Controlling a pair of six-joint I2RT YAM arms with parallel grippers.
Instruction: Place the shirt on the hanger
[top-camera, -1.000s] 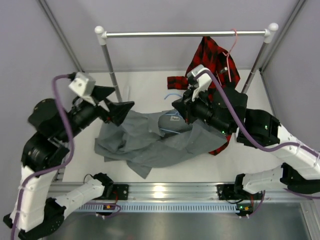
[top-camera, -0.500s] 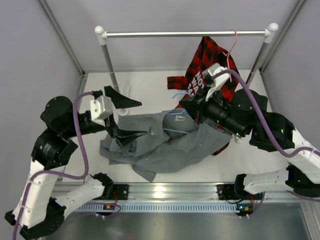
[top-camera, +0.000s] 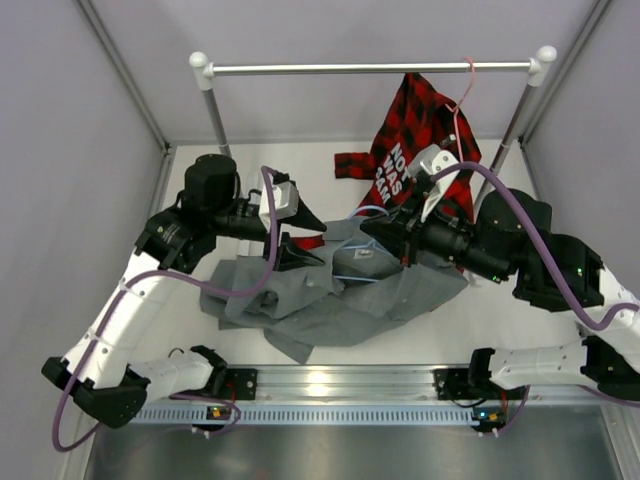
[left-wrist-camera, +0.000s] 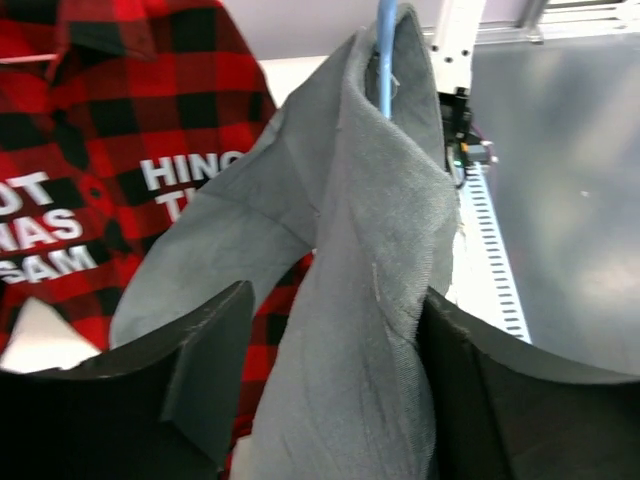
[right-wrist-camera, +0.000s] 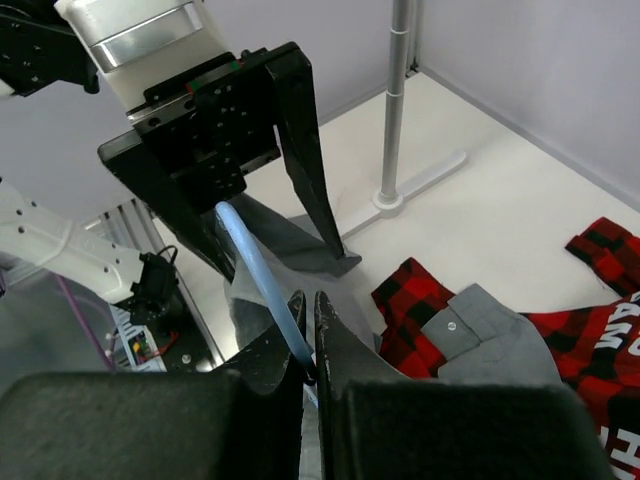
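Grey soft-fabric button-up shirt (top-camera: 320, 295) sagged mostly on the white bench (top-camera: 300, 172), a fold draped over the thin light-blue wire hanger (right-wrist-camera: 262, 282), which the right end effector (right-wrist-camera: 308, 300) pinched. The left end effector (left-wrist-camera: 330, 300) stood spread around that fold, not gripping. Unheld, the cloth could slip off the wire if the hanger tilted.

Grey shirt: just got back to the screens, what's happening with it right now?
The right gripper is shut on the light-blue wire hanger. Part of the grey shirt is draped over that wire, and the left gripper is open with its fingers on either side of the hanging fabric. The rest of the shirt lies bunched on the table, so it is not yet fully on the hanger. The red plaid shirt hangs from the rail behind.
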